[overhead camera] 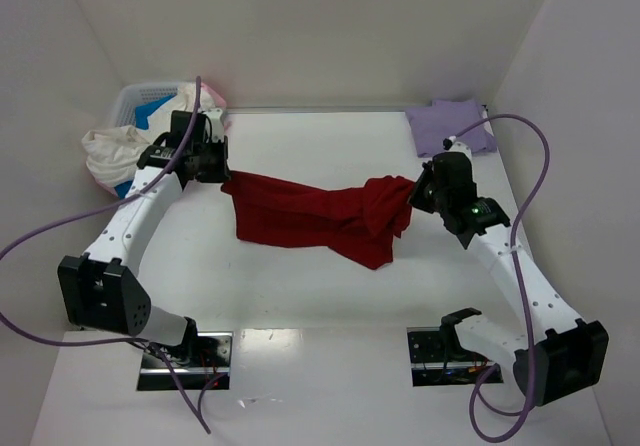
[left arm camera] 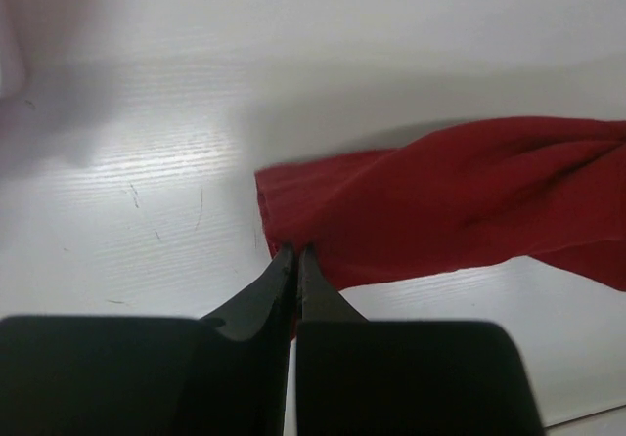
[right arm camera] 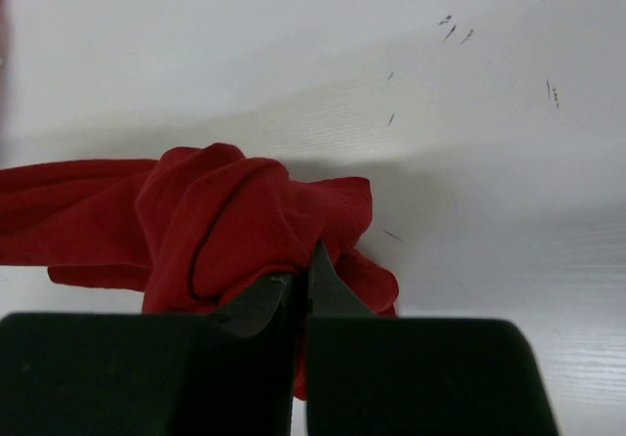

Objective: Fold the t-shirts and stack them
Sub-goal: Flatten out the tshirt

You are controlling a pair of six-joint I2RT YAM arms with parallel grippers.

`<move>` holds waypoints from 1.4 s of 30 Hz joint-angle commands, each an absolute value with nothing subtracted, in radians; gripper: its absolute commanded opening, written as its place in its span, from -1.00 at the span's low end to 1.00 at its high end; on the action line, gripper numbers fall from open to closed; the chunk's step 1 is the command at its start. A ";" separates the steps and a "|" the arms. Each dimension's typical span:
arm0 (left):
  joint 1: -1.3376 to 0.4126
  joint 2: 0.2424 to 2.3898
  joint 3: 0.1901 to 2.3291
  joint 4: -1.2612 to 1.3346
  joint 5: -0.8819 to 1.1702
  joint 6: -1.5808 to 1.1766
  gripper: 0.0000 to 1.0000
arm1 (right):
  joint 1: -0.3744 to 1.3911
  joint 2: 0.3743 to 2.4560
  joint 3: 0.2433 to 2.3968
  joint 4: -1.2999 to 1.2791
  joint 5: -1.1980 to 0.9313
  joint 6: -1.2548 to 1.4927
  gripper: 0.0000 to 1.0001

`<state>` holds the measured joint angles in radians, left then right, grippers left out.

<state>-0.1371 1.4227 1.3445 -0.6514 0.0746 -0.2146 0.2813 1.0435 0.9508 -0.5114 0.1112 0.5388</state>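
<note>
A dark red t-shirt (overhead camera: 315, 216) is stretched, bunched and twisted, across the middle of the table between both grippers. My left gripper (overhead camera: 222, 174) is shut on its left end; the left wrist view shows the jaws closed on the cloth edge (left arm camera: 293, 255). My right gripper (overhead camera: 416, 194) is shut on its bunched right end (right arm camera: 235, 221), jaws closed on a fold (right arm camera: 303, 278). A folded pale lavender t-shirt (overhead camera: 449, 126) lies at the back right. A cream-white t-shirt (overhead camera: 113, 154) hangs over the basket at the back left, with pink cloth (overhead camera: 207, 96) behind it.
A white plastic lattice basket (overhead camera: 143, 101) stands at the back left corner, next to my left arm. White walls enclose the table at the back and both sides. Purple cables loop off both arms.
</note>
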 commanded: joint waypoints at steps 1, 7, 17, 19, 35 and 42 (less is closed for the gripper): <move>-0.129 1.436 1.359 -0.580 0.086 -0.216 -1.00 | 0.273 1.017 0.971 -0.448 0.184 0.549 -1.00; -0.129 1.381 1.287 -0.580 0.173 -0.186 -0.94 | 0.273 0.997 0.913 -0.439 0.184 0.560 -0.98; -0.159 1.236 1.106 -0.664 0.359 -0.210 0.61 | 0.273 1.035 0.913 -0.411 0.163 0.560 -0.98; -0.160 1.224 1.106 -0.651 0.338 -0.221 0.89 | 0.273 1.035 0.913 -0.411 0.163 0.560 -0.98; -0.207 1.555 1.088 -0.384 0.196 -0.298 0.87 | 0.273 1.025 0.894 -0.411 0.144 0.560 -0.95; -0.207 1.655 1.078 -0.262 0.221 -0.327 0.72 | 0.273 1.006 0.885 -0.411 0.144 0.560 -0.95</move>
<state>-0.2085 1.6253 1.0580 -0.3779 0.2066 -0.2970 0.2813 1.0370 0.8932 -0.4683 0.1417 0.5533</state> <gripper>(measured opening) 0.882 0.026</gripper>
